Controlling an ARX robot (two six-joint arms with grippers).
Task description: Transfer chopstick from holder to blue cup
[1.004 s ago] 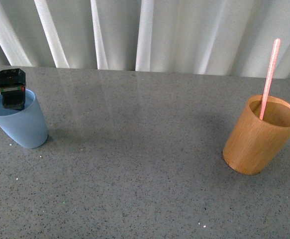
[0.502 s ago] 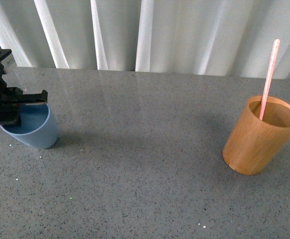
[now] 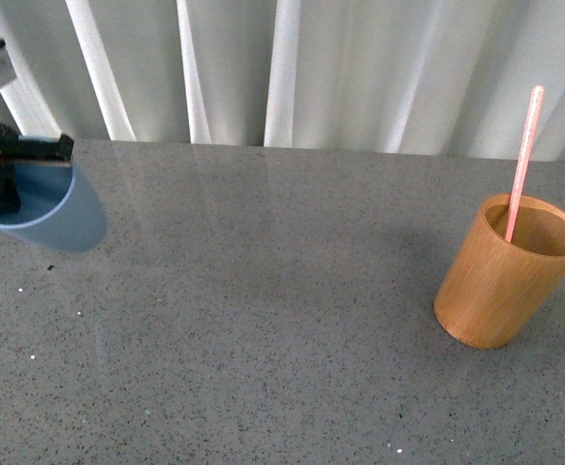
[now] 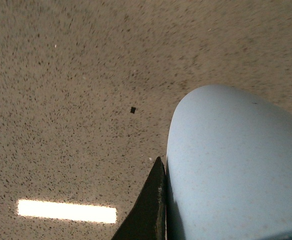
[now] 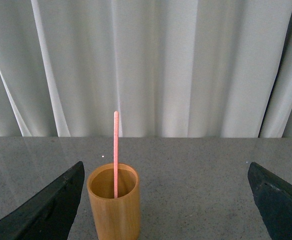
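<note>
The light blue cup (image 3: 49,208) is tilted and lifted off the grey table at the far left, held by my left gripper (image 3: 6,174), which is shut on its rim. In the left wrist view the cup's wall (image 4: 236,165) fills the frame beside one dark finger (image 4: 148,210). The orange-brown wooden holder (image 3: 508,271) stands upright at the right with the pink-red chopstick (image 3: 522,160) leaning inside it. In the right wrist view the holder (image 5: 113,202) and chopstick (image 5: 115,150) stand ahead of my open right gripper (image 5: 168,210), nearer one finger; the gripper is apart from them.
The grey speckled table (image 3: 263,320) stretches between cup and holder. White curtains (image 3: 292,68) hang along the table's far edge. A bright light reflection (image 4: 65,211) lies on the table surface under the cup.
My left gripper has lifted the blue cup off the table and tilted it more. The holder and chopstick have not moved.
</note>
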